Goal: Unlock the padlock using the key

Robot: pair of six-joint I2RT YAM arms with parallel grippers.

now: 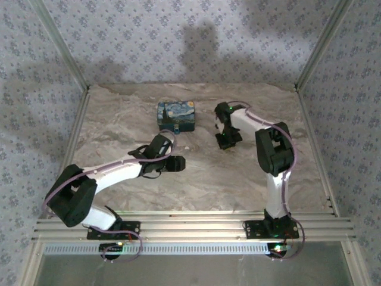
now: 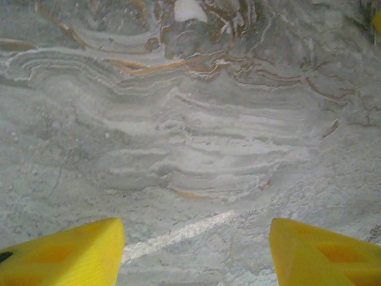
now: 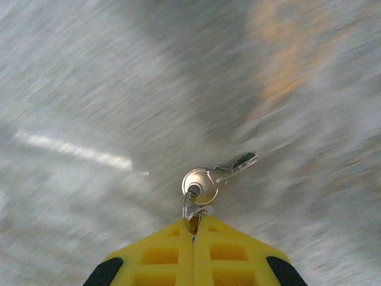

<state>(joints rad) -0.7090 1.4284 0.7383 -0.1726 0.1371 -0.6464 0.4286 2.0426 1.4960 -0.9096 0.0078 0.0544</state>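
Lying toward the back of the grey marble-patterned table (image 1: 202, 185), a little left of centre: blocky rectangular blue box (image 1: 176, 117) with a swirly yellow-and-white starry print, flat on the surface and touched by neither arm.

Off to its right and apart from it, seen from above: right gripper (image 1: 227, 140), black, held low over the tabletop. From the right wrist: yellow fingers (image 3: 161, 256) pressed tight together with no gap, pinching a thin wire ring (image 3: 188, 210). Hanging from that ring just past the fingertips: small slender silver metal key (image 3: 217, 177), round head nearest the fingers, blade angled up and to the right (tabletop behind it smeared, so cannot tell whether the key touches the surface).

Nearer the arm bases, just in front of the box and clear of it: left gripper (image 1: 177, 163), turned toward the right. From the left wrist: two yellow fingers (image 2: 65, 253) set well apart, jaws wide, gripping nothing, bare veined stone between them.
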